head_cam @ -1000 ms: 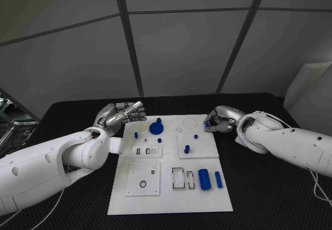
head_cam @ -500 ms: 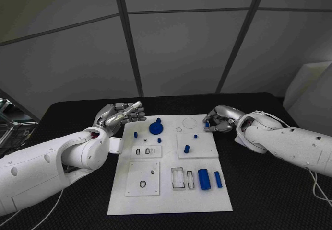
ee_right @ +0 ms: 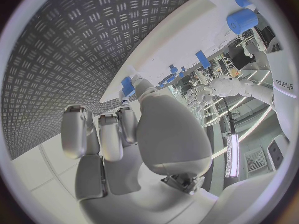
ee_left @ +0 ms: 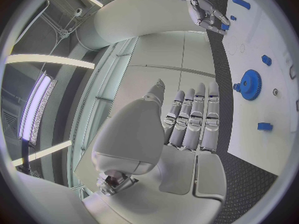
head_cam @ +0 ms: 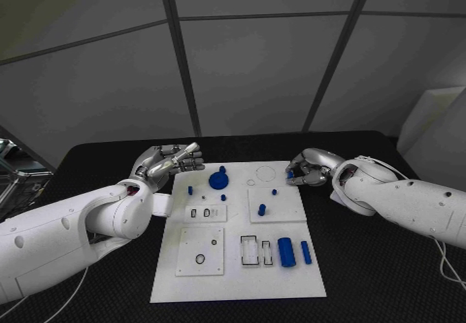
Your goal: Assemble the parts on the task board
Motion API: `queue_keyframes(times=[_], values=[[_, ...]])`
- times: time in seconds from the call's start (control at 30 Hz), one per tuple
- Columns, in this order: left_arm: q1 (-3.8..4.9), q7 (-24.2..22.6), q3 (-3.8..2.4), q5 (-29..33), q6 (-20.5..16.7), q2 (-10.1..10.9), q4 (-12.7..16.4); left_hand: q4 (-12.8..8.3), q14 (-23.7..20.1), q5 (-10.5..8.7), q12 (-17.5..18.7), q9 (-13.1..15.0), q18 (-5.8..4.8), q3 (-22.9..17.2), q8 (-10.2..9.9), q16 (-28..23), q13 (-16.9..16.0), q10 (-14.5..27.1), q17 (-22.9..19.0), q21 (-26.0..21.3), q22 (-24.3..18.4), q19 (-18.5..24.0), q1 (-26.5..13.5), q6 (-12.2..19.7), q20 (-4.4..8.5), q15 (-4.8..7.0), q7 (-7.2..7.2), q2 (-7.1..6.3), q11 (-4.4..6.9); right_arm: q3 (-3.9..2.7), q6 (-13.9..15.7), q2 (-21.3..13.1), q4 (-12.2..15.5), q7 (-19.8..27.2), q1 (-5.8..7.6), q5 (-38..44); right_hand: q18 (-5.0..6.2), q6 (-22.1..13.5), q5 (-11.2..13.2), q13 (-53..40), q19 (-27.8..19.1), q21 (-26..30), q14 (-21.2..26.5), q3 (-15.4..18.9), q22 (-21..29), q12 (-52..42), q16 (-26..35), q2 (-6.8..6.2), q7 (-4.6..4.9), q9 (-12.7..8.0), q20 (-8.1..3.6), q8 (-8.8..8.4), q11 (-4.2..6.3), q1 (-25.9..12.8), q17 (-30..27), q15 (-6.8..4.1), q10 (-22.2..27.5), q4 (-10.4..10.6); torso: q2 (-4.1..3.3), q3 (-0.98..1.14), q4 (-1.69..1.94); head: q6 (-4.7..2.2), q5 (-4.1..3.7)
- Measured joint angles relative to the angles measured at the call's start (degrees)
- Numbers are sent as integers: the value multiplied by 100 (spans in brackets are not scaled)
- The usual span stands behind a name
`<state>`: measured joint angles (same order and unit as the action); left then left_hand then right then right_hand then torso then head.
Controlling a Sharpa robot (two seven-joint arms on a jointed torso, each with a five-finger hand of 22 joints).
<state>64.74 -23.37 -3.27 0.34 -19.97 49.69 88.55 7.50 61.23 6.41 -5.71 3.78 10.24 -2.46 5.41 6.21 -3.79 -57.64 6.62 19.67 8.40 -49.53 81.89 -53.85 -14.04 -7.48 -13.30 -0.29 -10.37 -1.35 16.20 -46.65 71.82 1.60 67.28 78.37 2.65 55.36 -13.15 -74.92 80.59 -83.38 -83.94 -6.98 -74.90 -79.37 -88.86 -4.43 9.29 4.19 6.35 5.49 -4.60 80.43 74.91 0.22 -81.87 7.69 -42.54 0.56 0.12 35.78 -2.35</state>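
Observation:
The white task board (head_cam: 243, 269) lies in the middle of the table. My right hand (head_cam: 309, 168) hovers at the board's far right edge and pinches a small blue piece (head_cam: 290, 175) between thumb and fingertips; the right wrist view shows that piece (ee_right: 127, 86) at the fingertips. My left hand (head_cam: 173, 160) is raised beside the board's far left corner, fingers stretched out and holding nothing (ee_left: 187, 119). A blue gear (head_cam: 219, 179) stands on the far part of the board. A thick blue cylinder (head_cam: 285, 250) and a slim one (head_cam: 306, 252) lie near the right edge.
Small blue pegs (head_cam: 261, 210) stand on the raised white plates in the board's middle. Plates with slots or round holes lie in the left part of the board. Black table (head_cam: 388, 282) surrounds the board on both sides.
The right hand has not moved, still with the small blue piece. The left hand has stayed where it was.

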Motion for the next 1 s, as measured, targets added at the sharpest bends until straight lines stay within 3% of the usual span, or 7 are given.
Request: queue_keyframes(times=[0.17, 0.6, 0.73, 0.87, 1.0], values=[[0, 0, 0, 0, 0, 2, 0, 0, 0, 0, 0, 0, 0, 0, 0, 0, 0, 0, 0, 0, 0, 0, 0, 0, 0, 0, 0, 0, 0, 0, 1, -5, 5, -5, 0, 1, 0, 150, 0, 0, 0, 0, 0, 16, 0, -33, 0, 0, -51, 24, 0, 97, 22, 0, 0, 0, -22, 16, 1, 0, 0, -5, -24], [0, 1, 0, 0, 0, 7, 3, 0, 0, 0, 0, 0, 0, 0, 0, 0, 0, 0, 4, 0, -5, 21, 0, 0, -21, 0, 0, 0, 0, 0, 0, -17, 26, -24, 0, 2, 0, 166, 0, 0, 0, 0, 0, 16, 0, -33, 0, 0, -35, 30, 0, 132, 22, 0, 0, 0, -22, 15, -1, -2, -2, -7, -54], [0, 1, 0, 0, 0, 10, 4, 0, 0, 0, 0, 0, 0, 0, 0, 0, 0, 0, 4, 0, -5, 21, 0, 0, -21, 0, 0, 0, 0, 0, 3, -20, 33, -29, 0, 2, 0, 284, 0, 0, 49, 0, 0, 16, 0, -56, 0, 24, -91, 49, -4, 224, 52, 24, 0, 0, -53, 15, -1, -3, -1, -2, -54], [0, 1, 0, 0, -1, 13, 4, 0, 0, 0, 0, 0, 0, 0, 0, 0, 0, 0, 4, 0, -5, 21, 0, 0, -21, 0, 0, 0, 0, 0, 28, -22, 41, -33, 0, 2, 0, 508, 324, 0, 157, -67, -6, -83, 0, -96, -35, 193, -183, 78, -75, 382, 167, 118, 0, -92, -104, -60, -2, -3, 2, 2, -54], [0, 1, 0, 0, -1, 13, 3, 0, 0, 0, 0, 0, 0, 0, 0, 0, 0, 0, 4, 0, -5, 21, 0, 0, -21, 0, 0, 0, 0, 0, 86, -32, 53, -34, 0, 2, 0, 617, 440, 0, 186, -93, -12, -161, 0, -123, -35, 225, -241, 110, -103, 497, 217, 143, 0, -139, -114, -83, -2, -2, 2, 3, -51]])
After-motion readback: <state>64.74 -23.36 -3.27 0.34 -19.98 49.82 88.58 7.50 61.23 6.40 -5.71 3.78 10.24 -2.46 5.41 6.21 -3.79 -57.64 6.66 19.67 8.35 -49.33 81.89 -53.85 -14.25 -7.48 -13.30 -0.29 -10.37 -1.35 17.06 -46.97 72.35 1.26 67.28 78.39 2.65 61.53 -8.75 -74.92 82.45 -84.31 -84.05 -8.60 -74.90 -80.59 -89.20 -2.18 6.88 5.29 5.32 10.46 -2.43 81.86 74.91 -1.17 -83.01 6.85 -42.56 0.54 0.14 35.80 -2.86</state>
